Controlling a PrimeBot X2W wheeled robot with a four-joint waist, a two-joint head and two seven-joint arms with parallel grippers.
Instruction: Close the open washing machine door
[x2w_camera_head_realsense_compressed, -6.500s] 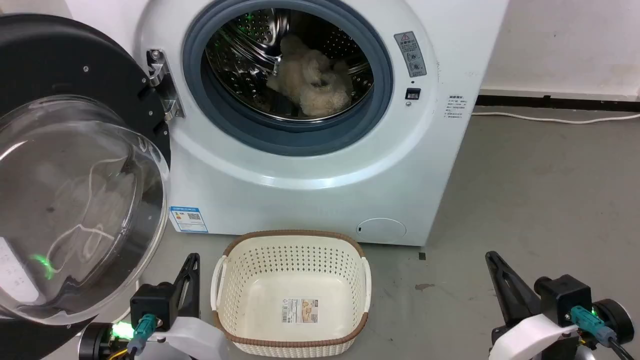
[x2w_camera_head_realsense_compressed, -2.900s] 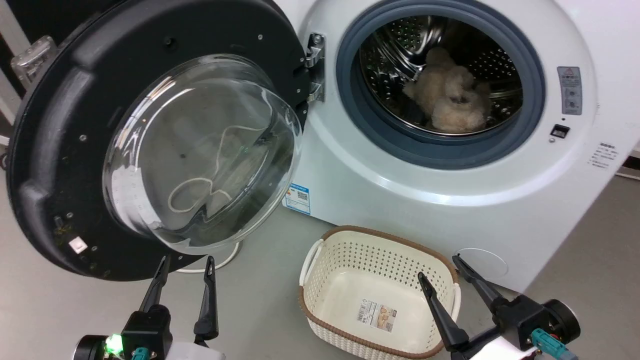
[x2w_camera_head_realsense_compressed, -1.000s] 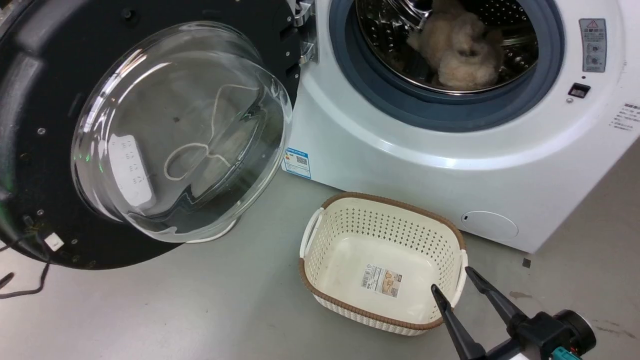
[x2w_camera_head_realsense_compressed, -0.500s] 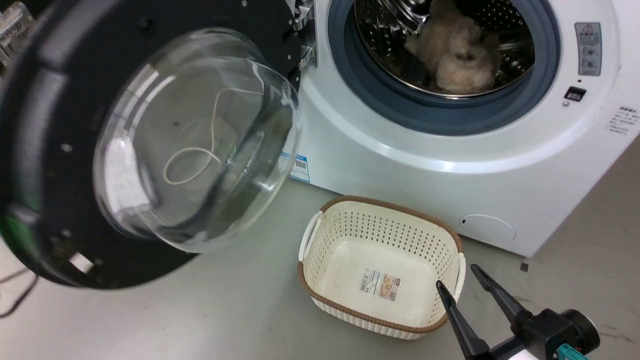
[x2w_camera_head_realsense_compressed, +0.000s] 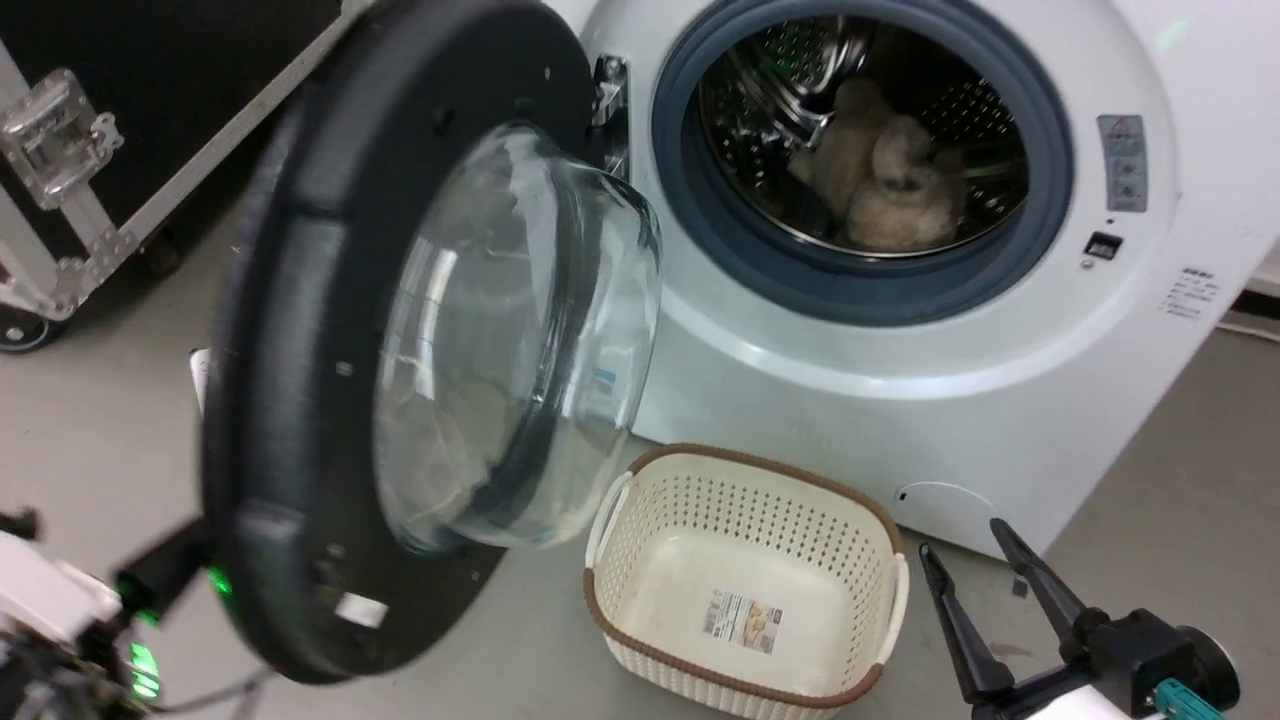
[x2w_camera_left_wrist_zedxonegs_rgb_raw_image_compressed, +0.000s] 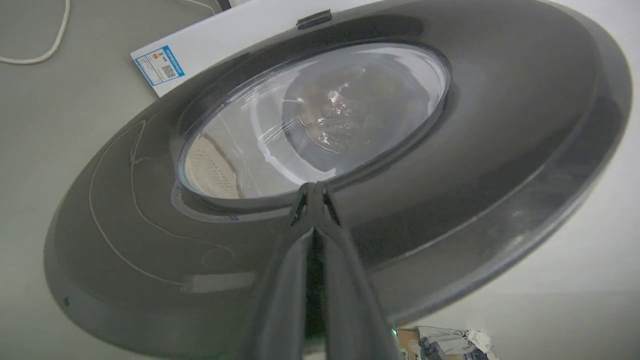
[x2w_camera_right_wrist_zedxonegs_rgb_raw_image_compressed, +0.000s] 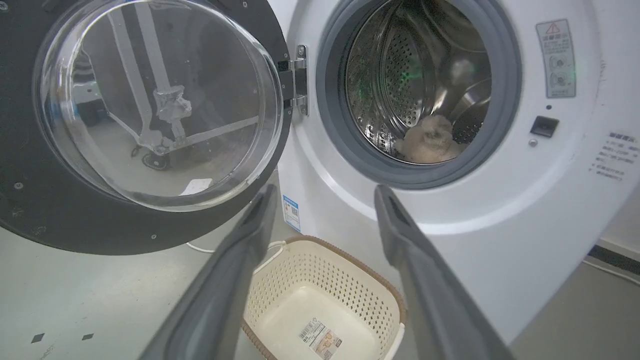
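Observation:
The washing machine door (x2w_camera_head_realsense_compressed: 290, 400) stands half swung, its black rim edge-on and its clear glass bowl (x2w_camera_head_realsense_compressed: 520, 340) bulging toward the white washing machine (x2w_camera_head_realsense_compressed: 900, 400). In the left wrist view my left gripper (x2w_camera_left_wrist_zedxonegs_rgb_raw_image_compressed: 312, 186) is shut, its tips pressed against the door (x2w_camera_left_wrist_zedxonegs_rgb_raw_image_compressed: 500, 125) on its outer face, just below the round window. In the head view the left arm (x2w_camera_head_realsense_compressed: 150, 585) sits behind the door's lower edge, fingers hidden. My right gripper (x2w_camera_head_realsense_compressed: 958, 537) hangs open and holds nothing, low right, beside the basket. The right wrist view shows the door (x2w_camera_right_wrist_zedxonegs_rgb_raw_image_compressed: 50, 225) and the machine (x2w_camera_right_wrist_zedxonegs_rgb_raw_image_compressed: 500, 225) past the gripper (x2w_camera_right_wrist_zedxonegs_rgb_raw_image_compressed: 326, 190).
A cream perforated basket (x2w_camera_head_realsense_compressed: 745, 580) sits on the grey floor before the machine, under the door's swing path. A beige fluffy item (x2w_camera_head_realsense_compressed: 880, 190) lies in the steel drum. A black flight case (x2w_camera_head_realsense_compressed: 100, 150) stands at the far left.
The door has swung from wide open toward the machine, now nearly edge-on. The left arm has come into view behind it. The head camera has also shifted.

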